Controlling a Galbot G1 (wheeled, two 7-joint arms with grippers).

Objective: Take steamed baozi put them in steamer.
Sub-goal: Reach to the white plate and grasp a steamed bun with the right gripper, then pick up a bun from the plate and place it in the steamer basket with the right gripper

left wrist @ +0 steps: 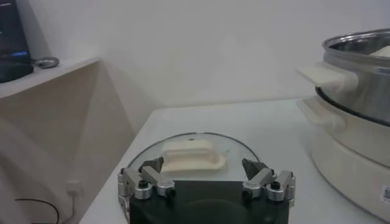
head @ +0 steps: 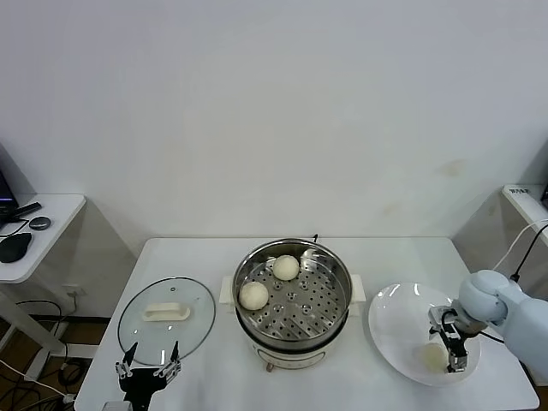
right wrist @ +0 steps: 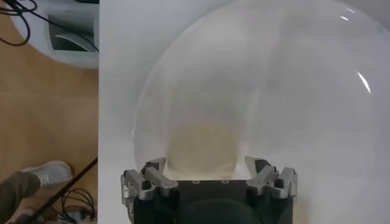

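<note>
I am holding the right gripper (head: 451, 347) down on the plate (head: 396, 330), its jaws standing wide to either side of a bun (right wrist: 201, 145) and not yet gripping it. I am aiming to close gently around its middle so the soft dough is not dented. The plate's rim is lying near the table's front edge. The steamer (head: 332, 291), already holding two buns, is standing open just beside the plate, giving clear room to lift across. My left gripper (head: 148, 369) is waiting open by the glass lid (head: 193, 304).

The left gripper (left wrist: 207, 176) is seen with its 2 fingers spread wide above the white table (left wrist: 268, 128), just before the glass lid (left wrist: 195, 149) and its cream handle (left wrist: 192, 155); the steamer (left wrist: 359, 79) is seen alongside.
</note>
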